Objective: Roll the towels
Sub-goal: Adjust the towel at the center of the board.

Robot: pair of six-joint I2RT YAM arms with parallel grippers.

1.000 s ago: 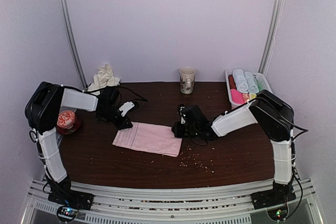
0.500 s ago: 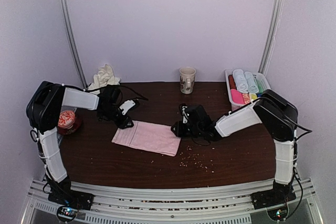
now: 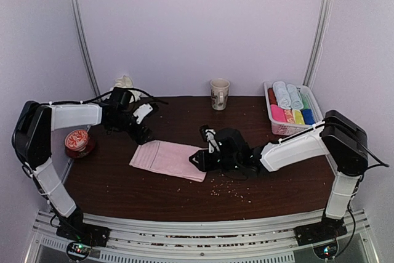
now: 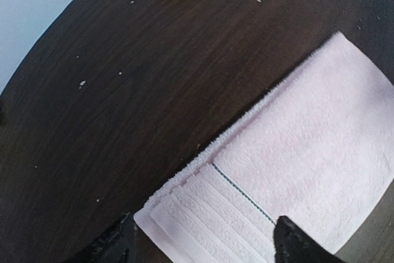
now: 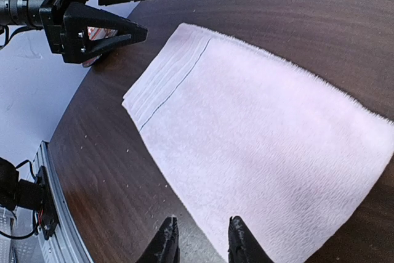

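A pale pink towel point(image 3: 167, 159) lies flat on the dark table, with its ribbed, stitched end point(image 4: 209, 214) under my left wrist. My left gripper point(image 3: 145, 136) hovers open just above that far left corner, which shows between the wide-apart fingers point(image 4: 200, 252). My right gripper point(image 3: 194, 159) is over the towel's right end. Its fingers point(image 5: 203, 247) are open a little, with the towel's point(image 5: 258, 133) near edge below and nothing held. A crumpled cream-white towel point(image 3: 125, 82) sits at the back left, mostly hidden behind the left arm.
A mug point(image 3: 219, 93) stands at the back centre. A white basket point(image 3: 278, 129) holds rolled coloured towels at the back right. A red round dish point(image 3: 79, 141) sits at the left edge. Crumbs point(image 3: 229, 190) are scattered near the towel's right end.
Both grippers have opened and let go of the pink towel. The left gripper rose straight up. The right gripper moved left and nearer. The towel slid slightly left.
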